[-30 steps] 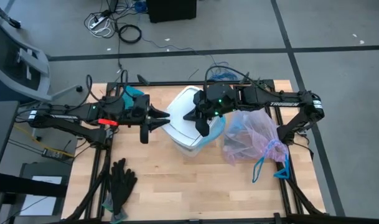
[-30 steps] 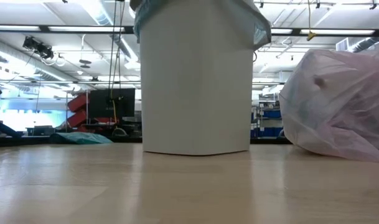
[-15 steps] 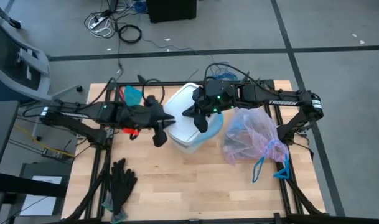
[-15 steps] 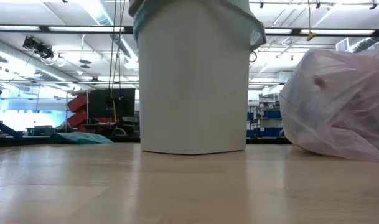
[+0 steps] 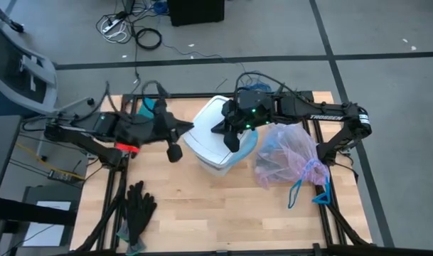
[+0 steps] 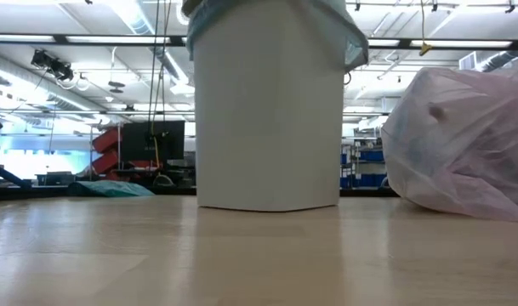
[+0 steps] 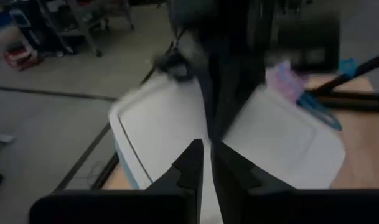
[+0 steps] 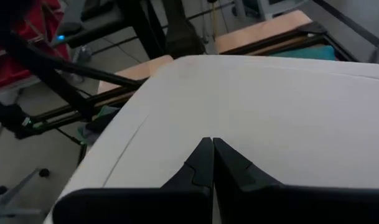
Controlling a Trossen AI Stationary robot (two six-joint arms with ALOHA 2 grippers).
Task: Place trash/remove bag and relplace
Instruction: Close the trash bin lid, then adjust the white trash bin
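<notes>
The bag (image 5: 291, 156), a pale pink-lavender liner full of scraps, lies on its side right of centre in the high view, its blue drawstring ties (image 5: 306, 190) trailing toward the lower right. In the low view it bulges at the right edge (image 6: 463, 144), just beside the white bin (image 6: 269, 110) but apart from it. The bin (image 5: 215, 139) stands upright at the centre of the frame, a light-blue liner (image 5: 246, 151) showing at its rim on the bag's side.

The bin sits between the two claws, so the coming move probably turns on the new liner at its rim, not on the full bag. The right gripper (image 5: 232, 139) is directly over the bin's top, nearer the bag than the left one; its wrist view shows its fingers (image 8: 201, 165) pressed together with nothing between them, above a smooth white surface. The left gripper (image 5: 182, 135) reaches in from the left of the frame to the bin's left rim. In its wrist view the fingers (image 7: 192, 163) stand almost together, a thin gap left; whether film is pinched there I cannot tell, as that picture is smeared.

If the liner's edge is to be seated, I judge the left claw better placed for the left rim and the right for the far side.

The surface is a pale wooden table (image 5: 216, 213), with black gloves (image 5: 136, 206) at lower left. Beyond it in the low view is a workshop hall with ceiling lights and shelving.
</notes>
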